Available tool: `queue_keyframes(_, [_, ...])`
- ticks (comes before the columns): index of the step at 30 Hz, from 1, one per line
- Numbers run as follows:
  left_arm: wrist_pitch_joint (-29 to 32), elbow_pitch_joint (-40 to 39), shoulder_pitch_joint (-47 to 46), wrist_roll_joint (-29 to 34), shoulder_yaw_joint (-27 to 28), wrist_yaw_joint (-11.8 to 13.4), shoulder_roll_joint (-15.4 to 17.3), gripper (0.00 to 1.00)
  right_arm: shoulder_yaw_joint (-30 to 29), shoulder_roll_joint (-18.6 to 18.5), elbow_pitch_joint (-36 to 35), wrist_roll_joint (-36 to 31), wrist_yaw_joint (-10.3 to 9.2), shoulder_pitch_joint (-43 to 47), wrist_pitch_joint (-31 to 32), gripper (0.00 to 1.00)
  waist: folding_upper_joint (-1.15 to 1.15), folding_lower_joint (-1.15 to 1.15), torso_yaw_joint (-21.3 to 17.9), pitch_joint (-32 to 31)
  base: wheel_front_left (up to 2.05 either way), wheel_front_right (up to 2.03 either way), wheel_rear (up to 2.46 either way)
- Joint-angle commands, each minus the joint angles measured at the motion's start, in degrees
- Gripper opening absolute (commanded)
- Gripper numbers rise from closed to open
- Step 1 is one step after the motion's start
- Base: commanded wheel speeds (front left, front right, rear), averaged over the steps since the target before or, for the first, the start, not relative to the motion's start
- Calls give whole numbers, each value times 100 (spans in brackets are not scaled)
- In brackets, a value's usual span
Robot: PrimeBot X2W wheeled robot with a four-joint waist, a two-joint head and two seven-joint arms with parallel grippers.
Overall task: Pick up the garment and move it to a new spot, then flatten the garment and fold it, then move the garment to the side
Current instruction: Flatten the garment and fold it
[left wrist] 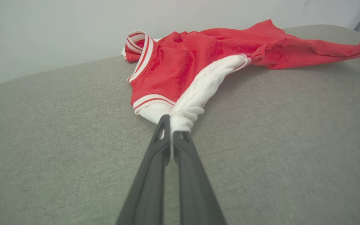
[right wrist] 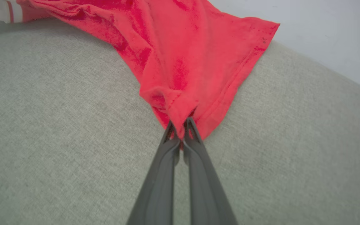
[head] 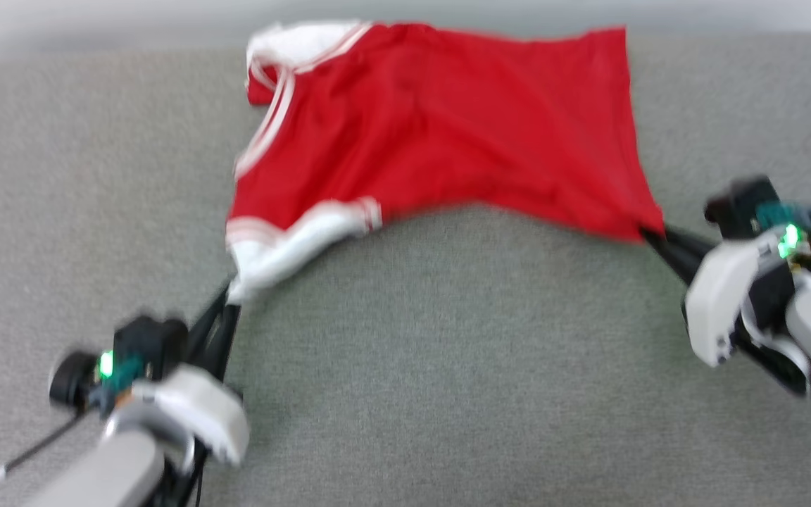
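Observation:
The garment is a red jersey with white sleeves and striped trim, spread plain red side up across the far half of the grey surface. My left gripper is shut on the tip of the near white sleeve, pinched between the dark fingers. My right gripper is shut on the near red hem corner at the right. The cloth hangs stretched between the two holds, its near edge sagging in an arc. The striped collar lies at the far left.
A grey fabric-covered surface spreads wide in front of the garment. A pale wall rises just behind its far edge, close to the garment's far side.

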Motion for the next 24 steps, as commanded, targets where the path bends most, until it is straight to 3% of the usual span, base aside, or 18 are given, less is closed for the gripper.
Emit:
queue_keyframes(1, [5, -198, 414, -125, -19, 130, 85, 0, -8, -124, -118, 95, -6, 317, 32, 0, 0, 1, -61, -430, 0, 0, 0])
queue_keyframes(7, [60, -867, 1738, -493, -119, 619, 403, 0, -47, -574, -683, 104, -6, 1388, 24, 0, 0, 1, -57, -862, 0, 0, 0])
queue_keyframes(14, [202, -1307, 2896, -868, -348, 952, 619, 0, -530, -956, -1215, 302, -6, 2767, 223, 0, 0, 1, -4, -1307, 0, 0, 0])
queue_keyframes(24, [388, -1673, 3176, -944, -492, 1082, 702, 0, -1369, -906, -1743, 85, -6, 3912, 488, 0, 0, 1, 52, -1328, 0, 0, 0])
